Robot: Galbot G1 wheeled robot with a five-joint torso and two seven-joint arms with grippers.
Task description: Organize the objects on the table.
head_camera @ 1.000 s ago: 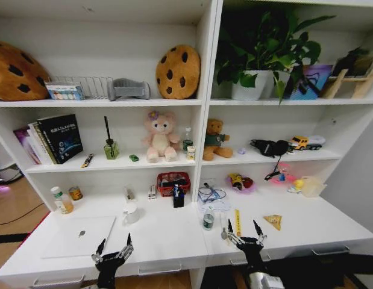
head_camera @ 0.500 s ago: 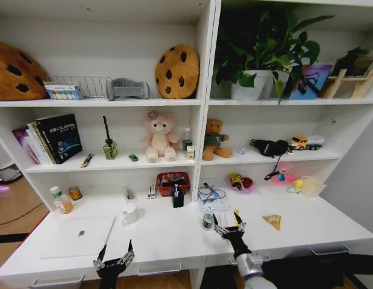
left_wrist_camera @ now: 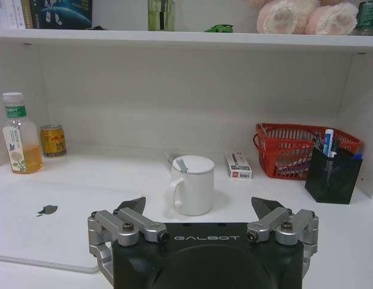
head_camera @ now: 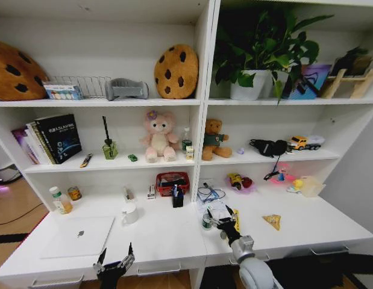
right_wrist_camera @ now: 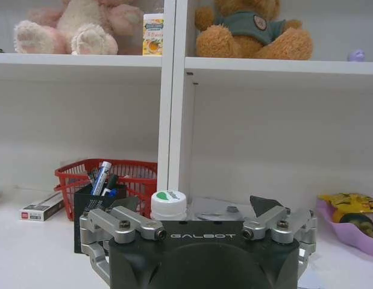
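Note:
On the white table [head_camera: 168, 238] a thin silver laptop [head_camera: 78, 236] lies at the left, with a white mug [head_camera: 130, 212] beside it. A small can [head_camera: 74, 193] and a juice bottle [head_camera: 61, 200] stand at the back left. My right gripper [head_camera: 221, 215] is open just in front of a small jar with a green-and-white cap [head_camera: 207, 221]. In the right wrist view the jar [right_wrist_camera: 169, 205] stands a little ahead of the open gripper [right_wrist_camera: 197, 208]. My left gripper [head_camera: 115, 256] hangs open at the table's front edge, facing the mug [left_wrist_camera: 193, 183] and the laptop [left_wrist_camera: 47, 223].
A black pen holder [head_camera: 178, 197] and a red basket [head_camera: 173, 182] stand at the back centre. A clear box [head_camera: 213, 206] sits behind the jar. A yellow strip [head_camera: 237, 220] and a triangular snack [head_camera: 273, 221] lie to the right. A tiny green car [head_camera: 134, 158] sits on the shelf above.
My right gripper has moved forward and to the left, up to the small jar. My left gripper has sunk back toward the table's front edge.

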